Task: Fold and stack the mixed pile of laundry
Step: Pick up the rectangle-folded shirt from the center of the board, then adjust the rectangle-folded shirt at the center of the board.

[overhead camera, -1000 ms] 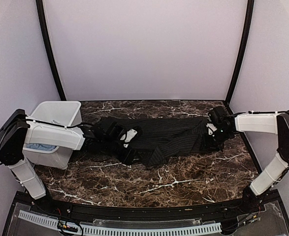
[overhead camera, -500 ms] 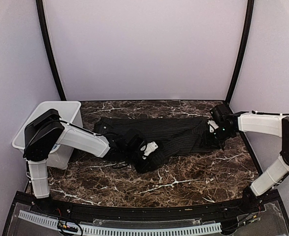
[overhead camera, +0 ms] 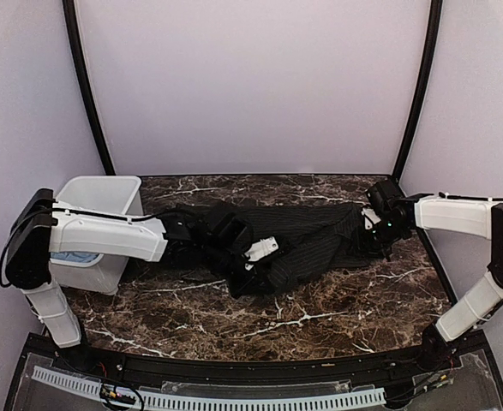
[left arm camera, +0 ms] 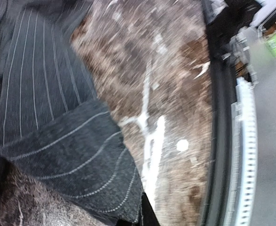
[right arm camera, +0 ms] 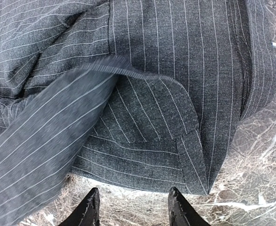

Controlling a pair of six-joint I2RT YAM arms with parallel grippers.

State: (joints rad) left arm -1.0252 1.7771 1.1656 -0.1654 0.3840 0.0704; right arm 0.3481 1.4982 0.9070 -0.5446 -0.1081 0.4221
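In the bin (overhead camera: 97,184) at left, T-shirt (overhead camera: 67,255). Mid-counter (overhead camera: 320,317), left pincer (overhead camera: 249,267) clamped on shirt (overhead camera: 311,231) at its near fold (a cuff, seemingly); long axis left-right. At far right, right pincer (right arm camera: 130,207) apart, just short of the hem, nearer that end.

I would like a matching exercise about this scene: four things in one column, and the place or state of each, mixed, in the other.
1 left gripper
2 right gripper
3 bin
4 pinstriped shirt

a white, at the left end of the table
b open, holding nothing
c lying across the table
d shut on the shirt

Pairs: 1-d, 2-b, 3-a, 4-c
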